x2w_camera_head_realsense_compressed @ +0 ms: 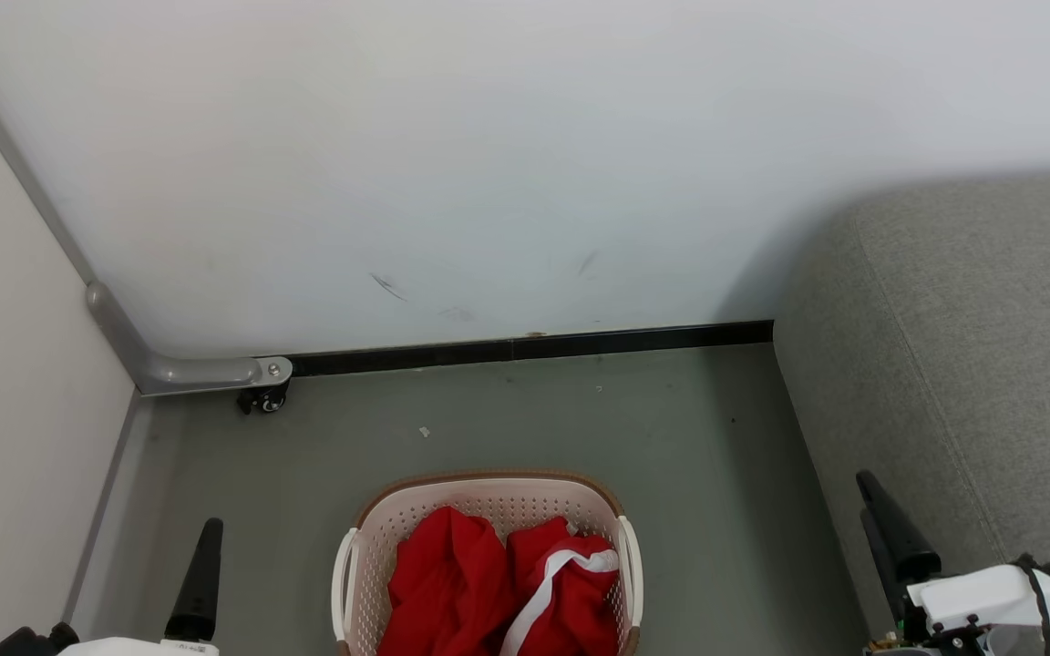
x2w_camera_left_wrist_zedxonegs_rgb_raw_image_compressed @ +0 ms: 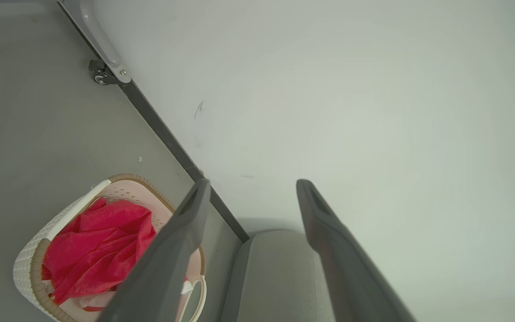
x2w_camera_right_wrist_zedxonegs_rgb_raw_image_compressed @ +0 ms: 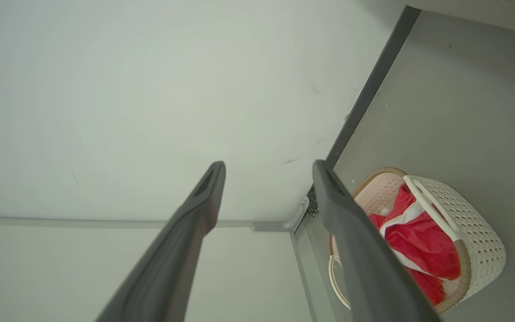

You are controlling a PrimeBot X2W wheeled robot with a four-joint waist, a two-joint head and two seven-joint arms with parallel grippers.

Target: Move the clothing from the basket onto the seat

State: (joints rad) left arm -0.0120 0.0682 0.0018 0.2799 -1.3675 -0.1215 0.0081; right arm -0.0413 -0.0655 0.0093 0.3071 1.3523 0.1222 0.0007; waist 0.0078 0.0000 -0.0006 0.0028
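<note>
The cream basket (x2w_camera_head_realsense_compressed: 356,565) stands on the grey floor at the bottom centre of the head view. In it lie the clothing pieces: a plain red garment (x2w_camera_head_realsense_compressed: 443,583) on the left and a red one with white stripe trim (x2w_camera_head_realsense_compressed: 571,583) on the right. The grey seat (x2w_camera_head_realsense_compressed: 962,364) rises to the basket's right. My left gripper (x2w_camera_head_realsense_compressed: 211,528) is left of the basket, and my right gripper (x2w_camera_head_realsense_compressed: 867,483) is beside the seat's front. Both are above the floor, open and holding nothing. The left wrist view looks past my left gripper (x2w_camera_left_wrist_zedxonegs_rgb_raw_image_compressed: 253,183) to the basket (x2w_camera_left_wrist_zedxonegs_rgb_raw_image_compressed: 29,268) and clothing (x2w_camera_left_wrist_zedxonegs_rgb_raw_image_compressed: 101,241). Beyond my right gripper (x2w_camera_right_wrist_zedxonegs_rgb_raw_image_compressed: 269,163) the right wrist view shows the basket (x2w_camera_right_wrist_zedxonegs_rgb_raw_image_compressed: 476,232).
A white wall with a black baseboard (x2w_camera_head_realsense_compressed: 525,348) closes the far side. At the left corner a grey metal bar ends over a small castor wheel (x2w_camera_head_realsense_compressed: 262,399), beside a beige panel (x2w_camera_head_realsense_compressed: 15,410). Bare grey floor (x2w_camera_head_realsense_compressed: 580,419) lies between the basket and the wall.
</note>
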